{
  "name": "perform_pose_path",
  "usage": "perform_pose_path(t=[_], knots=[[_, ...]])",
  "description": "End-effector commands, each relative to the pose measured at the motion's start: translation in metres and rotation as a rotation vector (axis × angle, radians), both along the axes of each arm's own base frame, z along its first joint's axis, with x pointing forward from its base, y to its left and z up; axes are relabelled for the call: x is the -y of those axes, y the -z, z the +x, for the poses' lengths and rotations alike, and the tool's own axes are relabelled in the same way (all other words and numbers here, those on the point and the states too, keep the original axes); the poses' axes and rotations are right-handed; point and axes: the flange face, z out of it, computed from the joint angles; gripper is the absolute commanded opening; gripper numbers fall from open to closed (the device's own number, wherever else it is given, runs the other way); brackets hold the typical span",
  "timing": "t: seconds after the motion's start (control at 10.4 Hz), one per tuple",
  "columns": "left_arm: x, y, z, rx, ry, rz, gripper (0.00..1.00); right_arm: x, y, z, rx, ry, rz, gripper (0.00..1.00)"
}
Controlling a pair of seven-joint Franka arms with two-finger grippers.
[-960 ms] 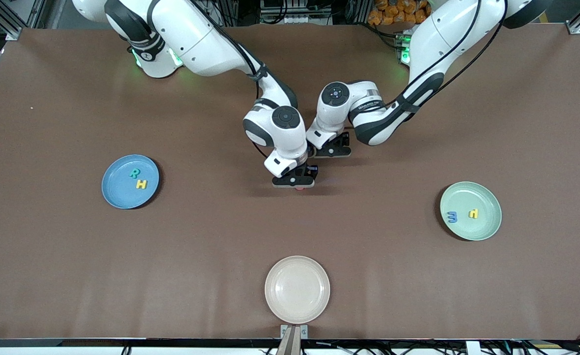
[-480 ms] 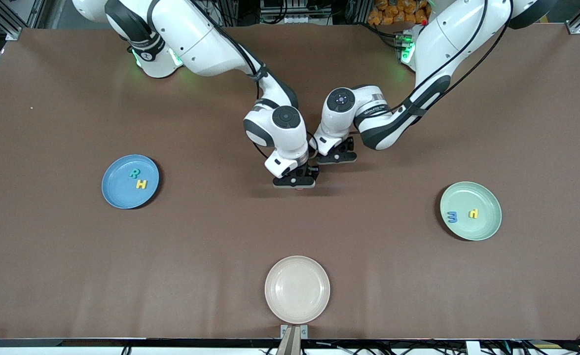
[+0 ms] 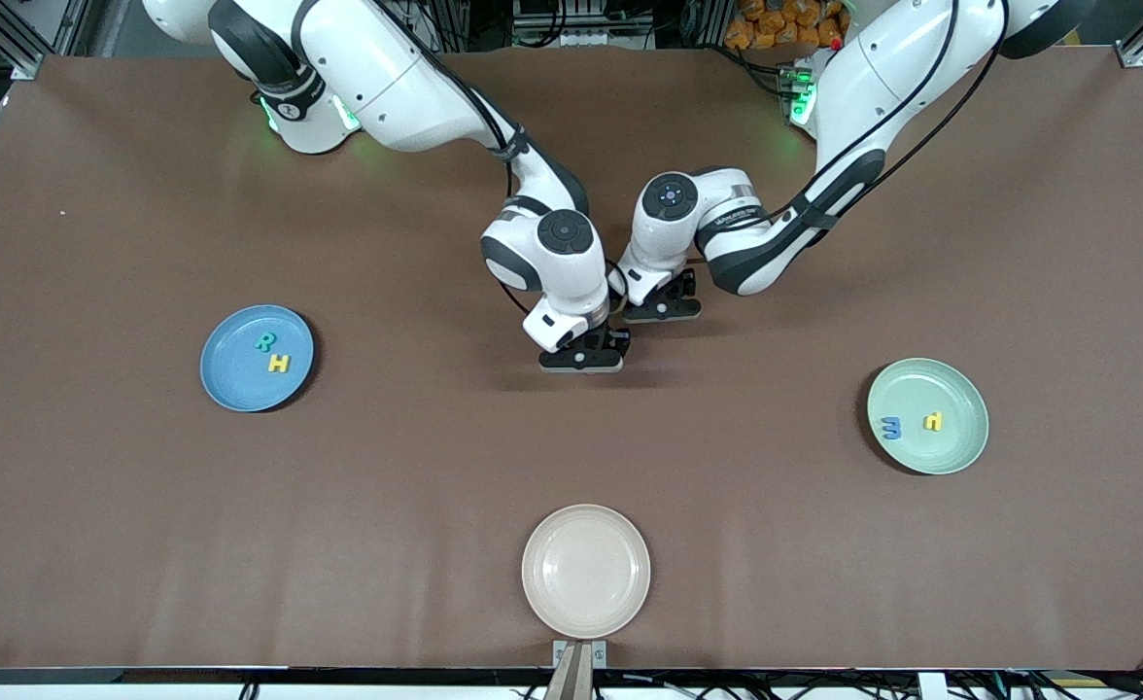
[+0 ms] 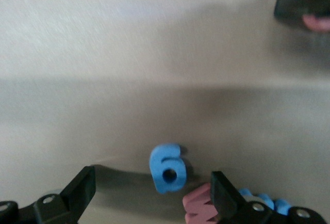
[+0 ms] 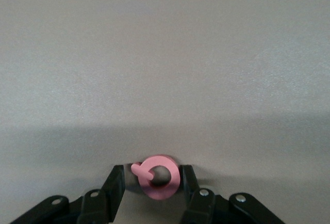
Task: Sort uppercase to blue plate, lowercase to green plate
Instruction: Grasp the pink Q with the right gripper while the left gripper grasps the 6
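My right gripper is over the middle of the table, shut on the red round G-like letter, low over the table. My left gripper is beside it, open and low over the table. The blue g lies flat between its fingers. The red m/w-like letter and another blue letter lie by one finger. The blue plate holds the teal R and yellow H. The green plate holds the blue m/w-like letter and the yellow p/h-like letter.
An empty cream plate sits near the table's front edge, nearer to the front camera than both grippers. The two wrists are close together. The right gripper's finger shows in the left wrist view.
The left gripper has shifted slightly toward the front camera and the left arm's end. The red letter's edge that showed under the right gripper in the front view no longer shows.
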Motion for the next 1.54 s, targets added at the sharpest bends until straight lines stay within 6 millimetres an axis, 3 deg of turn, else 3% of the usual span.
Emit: perform_pose_path(t=[0.0, 0.29, 0.67, 0.96, 1.44], knots=[[0.008, -0.005, -0.011, 0.016, 0.003, 0.002, 1.00, -0.006, 0.013, 0.000, 0.018, -0.017, -0.005, 0.44], [0.004, -0.020, 0.005, 0.045, -0.021, -0.006, 1.00, -0.006, 0.013, 0.000, 0.022, -0.024, -0.008, 0.37], [0.006, -0.034, 0.023, 0.065, -0.052, -0.022, 1.00, -0.004, 0.008, 0.004, 0.029, -0.044, -0.011, 0.36], [0.006, -0.026, 0.031, 0.048, -0.062, -0.030, 1.00, 0.003, 0.002, 0.013, 0.039, -0.080, -0.017, 0.34], [0.006, -0.008, 0.020, 0.011, -0.063, -0.011, 1.00, 0.017, -0.008, 0.029, 0.050, -0.112, -0.029, 0.31]])
